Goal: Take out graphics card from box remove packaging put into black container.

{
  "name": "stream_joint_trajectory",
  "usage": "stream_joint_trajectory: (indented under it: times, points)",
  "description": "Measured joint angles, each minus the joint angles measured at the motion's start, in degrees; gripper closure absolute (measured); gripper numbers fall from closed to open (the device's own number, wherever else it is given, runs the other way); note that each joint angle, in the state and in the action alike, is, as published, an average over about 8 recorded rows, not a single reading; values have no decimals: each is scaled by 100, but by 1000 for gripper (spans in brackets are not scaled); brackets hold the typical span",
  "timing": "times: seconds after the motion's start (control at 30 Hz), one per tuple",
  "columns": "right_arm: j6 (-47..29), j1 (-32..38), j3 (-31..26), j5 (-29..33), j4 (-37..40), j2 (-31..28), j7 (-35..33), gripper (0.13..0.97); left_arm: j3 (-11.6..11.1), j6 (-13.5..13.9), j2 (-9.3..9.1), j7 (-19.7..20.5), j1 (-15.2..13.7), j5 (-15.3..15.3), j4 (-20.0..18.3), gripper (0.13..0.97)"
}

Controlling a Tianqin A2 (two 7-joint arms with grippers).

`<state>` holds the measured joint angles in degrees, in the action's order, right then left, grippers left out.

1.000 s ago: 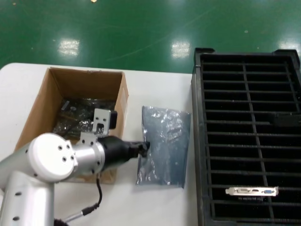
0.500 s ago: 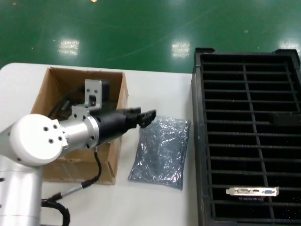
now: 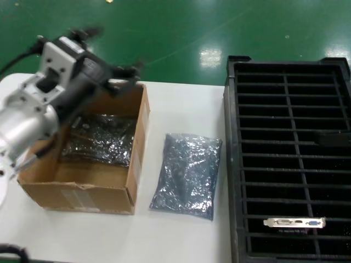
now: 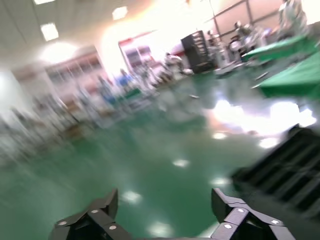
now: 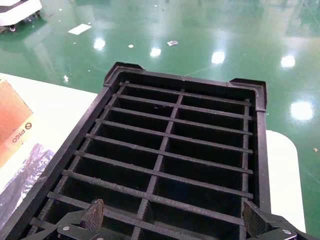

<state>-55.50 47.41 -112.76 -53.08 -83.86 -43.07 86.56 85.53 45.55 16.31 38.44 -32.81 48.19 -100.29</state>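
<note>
**Left gripper above the box's far wall; wrapped card lies below and behind it**

The left gripper [image 3: 125,70] hangs over the far rim of the box [image 3: 82,192], fingers spread with nothing between them, tips aimed away from the robot toward the green floor. A film-wrapped card [image 3: 98,143] lies flat on the box floor, below the fingertips and back toward the robot, long axis running across the box. Beyond the box wall on the gripper's right, the empty bag [image 3: 186,174] lies on the table, touching neither the box nor the tray. The tray [image 3: 233,164] stands further right, with a bare card [image 3: 294,223] seated in a near slot. The right gripper [image 5: 170,220] hovers over the tray, fingers spread. The left arm is nearer the box, so reaching the wrapped card likely calls for tipping down and drawing back.
</note>
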Motion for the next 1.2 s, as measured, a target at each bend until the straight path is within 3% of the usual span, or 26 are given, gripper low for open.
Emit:
stream_joint_trajectory:
  times: [0.07,0.17,0.23,0.37,0.63,0.93,1.2]
  points:
    - [21,-18,8,-19,-3,10,-31,129,-11,-325,94,-357,135,8,-134,491]
    - [94,-80,36,-84,-13,44,-144,129,-8,-603,161,-638,260,69,-199,413]
    - [178,-152,67,-161,-25,83,-275,129,1,-649,155,-669,301,153,-179,361]
    - [407,-351,156,-370,-57,191,-635,129,24,-745,128,-720,401,383,-115,361]
    - [971,-829,369,-875,-137,452,-1513,129,88,-1155,122,-1057,714,940,-7,220]
    - [1638,-1400,623,-1476,-230,764,-2553,129,165,-1651,117,-1463,1086,1603,119,145]
    - [2225,-1905,847,-2008,-313,1040,-3471,129,233,-2089,112,-1821,1419,2191,232,133]
